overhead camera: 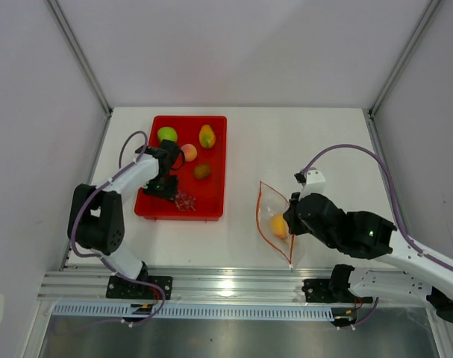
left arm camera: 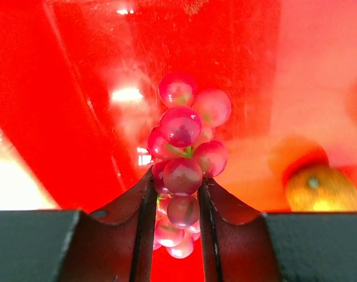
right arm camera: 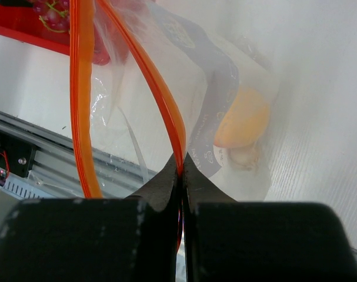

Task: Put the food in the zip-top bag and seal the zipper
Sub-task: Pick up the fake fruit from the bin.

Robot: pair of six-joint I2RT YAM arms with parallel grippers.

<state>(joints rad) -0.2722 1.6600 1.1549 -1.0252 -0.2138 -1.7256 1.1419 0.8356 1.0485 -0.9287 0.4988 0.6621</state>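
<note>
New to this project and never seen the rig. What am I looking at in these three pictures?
Two robot arms are bolted at the table's near edge, each ending in a two-finger claw. The overhead picture comes from a fixed camera above and behind them; the other two from cameras on each wrist, looking past its own fingers. On the table: a red tray holding a green apple, peach, mango, kiwi and grape bunch, and a clear zip-top bag with an orange and a pale bulb inside. The left claw is closed on the grape bunch, which lies in the tray. The right claw pinches the bag's orange-red zipper; the mouth stands open.
</note>
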